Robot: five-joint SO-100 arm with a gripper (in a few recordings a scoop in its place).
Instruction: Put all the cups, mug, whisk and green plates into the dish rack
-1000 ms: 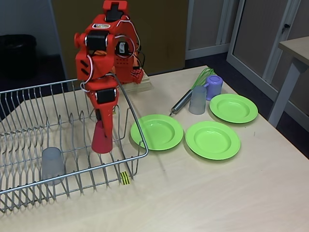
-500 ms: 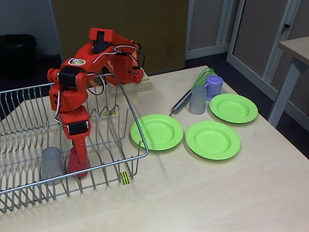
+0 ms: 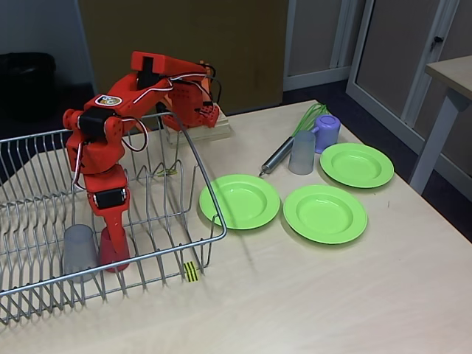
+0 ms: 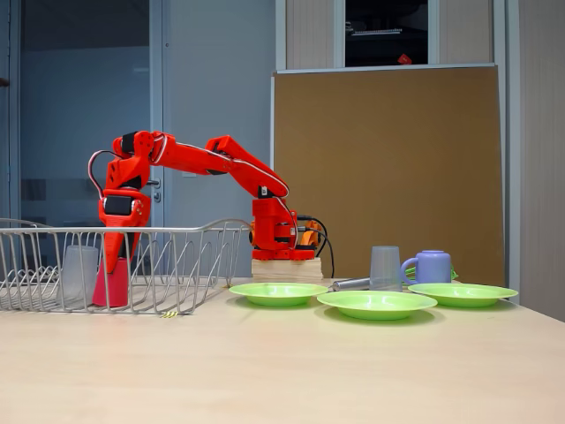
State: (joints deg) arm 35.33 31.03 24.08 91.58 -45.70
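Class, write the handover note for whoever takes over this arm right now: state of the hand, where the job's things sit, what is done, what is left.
Hand: down inside the silver wire dish rack, letting go of the red plastic tumbler, which sits low at the rack floor.
Done: one translucent grey tumbler stands in the rack just left of the red one in both fixed views.
Left on the table: three lime-green round plastic plates, a second grey tumbler, the lilac handled mug, and the green-wire whisk with a silver handle.
Next, probably: lift clear, fetch these.
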